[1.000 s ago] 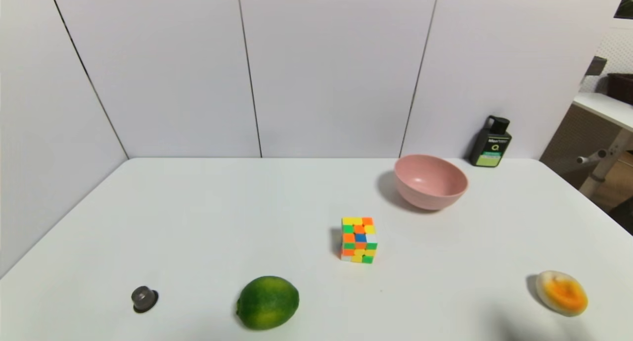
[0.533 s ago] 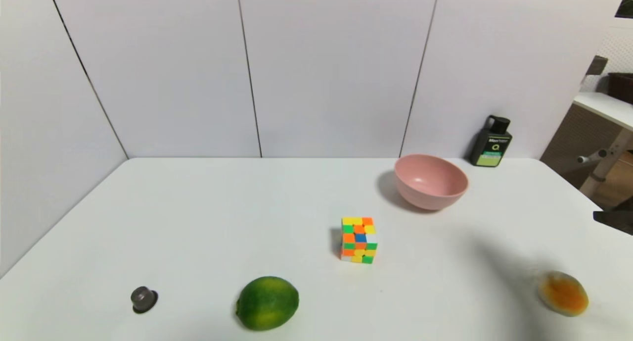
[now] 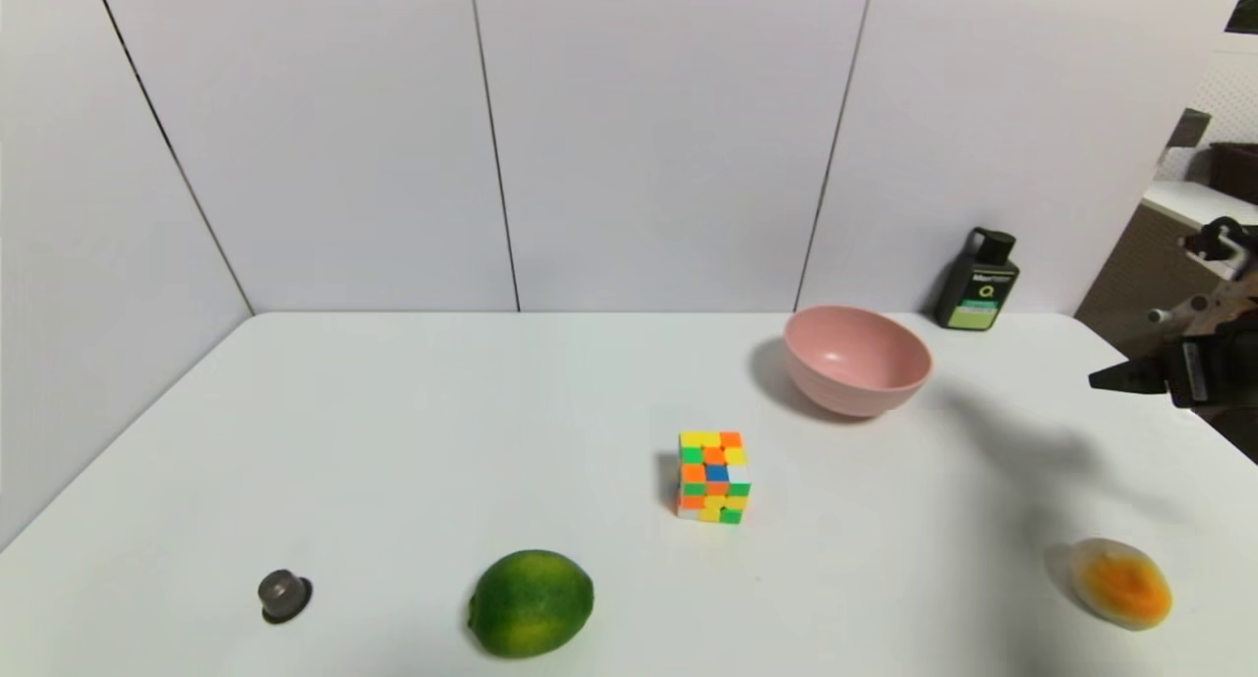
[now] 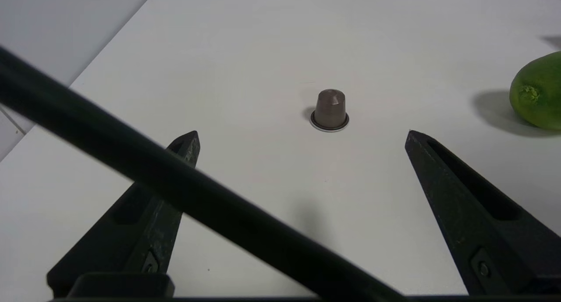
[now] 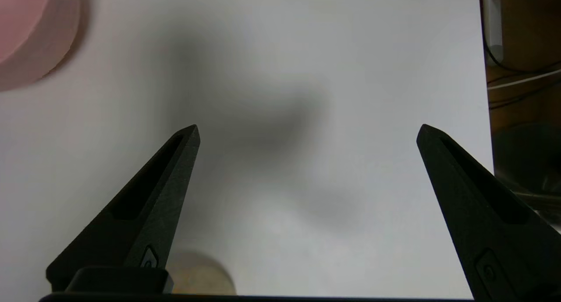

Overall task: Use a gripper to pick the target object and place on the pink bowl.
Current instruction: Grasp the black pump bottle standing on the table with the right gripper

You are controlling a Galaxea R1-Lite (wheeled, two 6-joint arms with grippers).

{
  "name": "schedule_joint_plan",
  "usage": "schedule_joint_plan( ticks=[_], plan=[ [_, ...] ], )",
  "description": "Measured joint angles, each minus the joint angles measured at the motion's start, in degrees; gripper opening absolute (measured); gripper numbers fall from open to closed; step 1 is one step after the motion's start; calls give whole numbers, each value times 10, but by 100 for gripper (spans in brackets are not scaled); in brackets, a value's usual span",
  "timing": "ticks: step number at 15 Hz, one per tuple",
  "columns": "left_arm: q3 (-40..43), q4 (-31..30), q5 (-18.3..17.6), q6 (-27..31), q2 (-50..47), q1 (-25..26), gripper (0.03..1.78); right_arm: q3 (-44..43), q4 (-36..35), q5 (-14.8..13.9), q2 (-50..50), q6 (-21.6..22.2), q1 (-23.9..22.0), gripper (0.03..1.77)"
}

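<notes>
The bottle (image 3: 976, 281) stands upright at the table's (image 3: 491, 412) far right corner, against the wall, its long axis vertical, the pump cap on top and the green label facing the robot. It touches nothing else.

The right gripper (image 3: 1106, 379) hangs in the air at the table's right edge, fingers spread wide apart and holding nothing; its tip points inward toward the middle of the table. From it, the bottle is farther away and to its left, well apart. The bowl (image 3: 857, 359) is also to its left, nearer than the bottle, sitting upright just in front of and beside the bottle without touching it. In the right wrist view the bowl's rim (image 5: 26, 34) shows at one corner, and bare table lies between the open fingers (image 5: 175, 161).

A halved egg-like piece (image 3: 1120, 583) lies closer to the robot than the right gripper, near the table's right side. The cube (image 3: 714, 477) sits mid-table, well to the gripper's left, and the lime (image 3: 532, 602) farther left still. Nothing stands between the right gripper and the bottle.

The left gripper (image 4: 302, 137) is open too, low over the near left of the table, with a brown capsule (image 4: 329, 110) just ahead of its fingertips and the lime off to one side.
</notes>
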Motion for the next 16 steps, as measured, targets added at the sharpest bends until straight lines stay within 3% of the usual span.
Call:
schedule_joint_plan(
  ticks=[4, 6, 8, 12, 16],
  plan=[
    [0, 0, 0, 0, 0, 0, 169, -7, -101, 5, 79, 7, 5, 171],
    [0, 0, 0, 0, 0, 0, 169, -7, -160, 31, 112, 15, 10, 171],
    [0, 0, 0, 0, 0, 0, 169, -6, -233, 59, 147, 41, 19, 171],
    [0, 0, 0, 0, 0, 0, 169, -12, -375, 67, 218, 88, 40, 171],
    [0, 0, 0, 0, 0, 0, 169, -31, -407, 65, 267, 91, 42, 171]
  ],
)
